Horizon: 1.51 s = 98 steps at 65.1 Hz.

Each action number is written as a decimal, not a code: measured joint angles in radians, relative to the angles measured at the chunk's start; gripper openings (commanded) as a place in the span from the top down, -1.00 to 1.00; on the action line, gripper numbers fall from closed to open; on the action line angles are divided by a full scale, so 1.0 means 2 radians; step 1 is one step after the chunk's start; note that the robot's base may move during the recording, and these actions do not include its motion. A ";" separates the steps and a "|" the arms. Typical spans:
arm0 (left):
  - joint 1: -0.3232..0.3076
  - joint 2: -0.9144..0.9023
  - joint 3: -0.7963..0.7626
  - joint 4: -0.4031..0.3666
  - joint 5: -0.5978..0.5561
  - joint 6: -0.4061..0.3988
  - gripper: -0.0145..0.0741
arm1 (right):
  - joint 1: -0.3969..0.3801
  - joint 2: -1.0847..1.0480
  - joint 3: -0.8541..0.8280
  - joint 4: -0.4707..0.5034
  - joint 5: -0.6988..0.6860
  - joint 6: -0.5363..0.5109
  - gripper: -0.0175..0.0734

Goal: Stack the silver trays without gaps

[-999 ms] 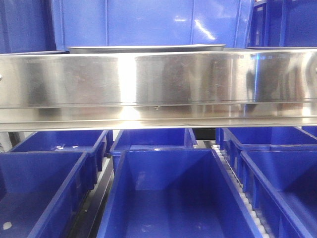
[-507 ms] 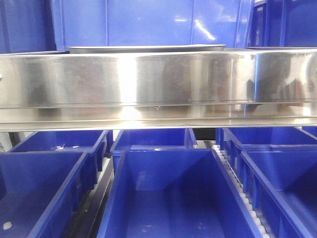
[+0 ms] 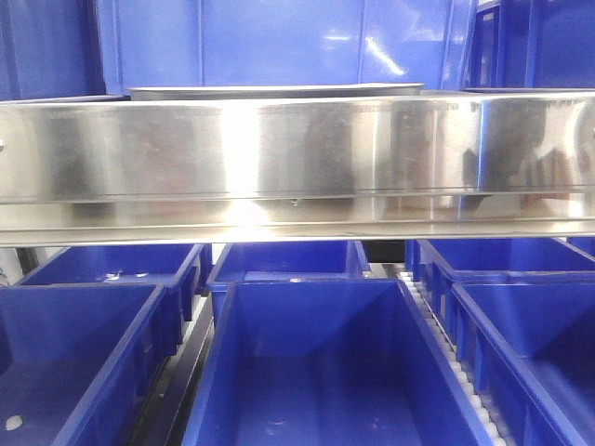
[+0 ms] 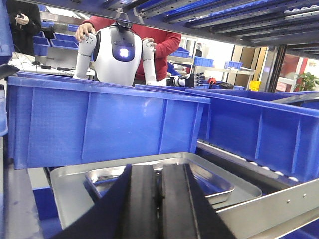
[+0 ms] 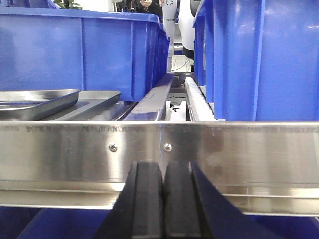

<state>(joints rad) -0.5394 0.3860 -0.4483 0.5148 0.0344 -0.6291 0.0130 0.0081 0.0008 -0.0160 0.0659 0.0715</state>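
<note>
Two silver trays lie on the shelf. The smaller tray (image 4: 212, 181) rests inside the larger tray (image 4: 67, 194), and its rim stands higher than the larger one's. My left gripper (image 4: 160, 169) is shut with nothing in it, just in front of and above the trays. In the right wrist view the smaller tray (image 5: 35, 102) and the larger tray (image 5: 97, 99) show at the left, behind the steel band. My right gripper (image 5: 163, 167) is shut and empty, below and in front of that band. The front view shows only a thin tray edge (image 3: 274, 91).
A wide brushed-steel band (image 3: 297, 149) with screws (image 5: 113, 147) fronts the shelf. Tall blue crates (image 4: 99, 124) stand behind and beside the trays. Open blue crates (image 3: 325, 362) fill the level below. A white humanoid robot (image 4: 117, 50) and people stand far behind.
</note>
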 measured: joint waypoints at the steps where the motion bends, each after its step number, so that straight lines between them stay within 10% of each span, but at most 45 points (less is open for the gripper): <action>1: 0.000 0.000 0.000 -0.001 0.000 0.000 0.70 | 0.000 0.000 0.000 0.000 0.000 0.000 0.79; 10: 0.011 -0.012 0.001 -0.026 0.015 0.023 0.70 | 0.000 0.000 0.000 0.000 0.000 0.000 0.79; 37: 0.194 -0.120 0.122 -0.234 -0.001 0.315 0.70 | 0.000 -0.001 0.000 0.000 0.000 0.000 0.79; 54: 0.258 -0.188 0.196 -0.248 -0.002 0.322 0.70 | 0.000 -0.001 0.000 0.000 0.000 0.000 0.79; 98: 0.260 -0.190 0.225 -0.228 0.006 0.288 0.70 | 0.000 -0.002 0.000 0.000 0.000 0.000 0.79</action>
<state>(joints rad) -0.0197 0.0060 0.0013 0.0580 0.0472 -0.0536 0.0127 0.0039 0.0008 -0.0160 0.0659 0.0715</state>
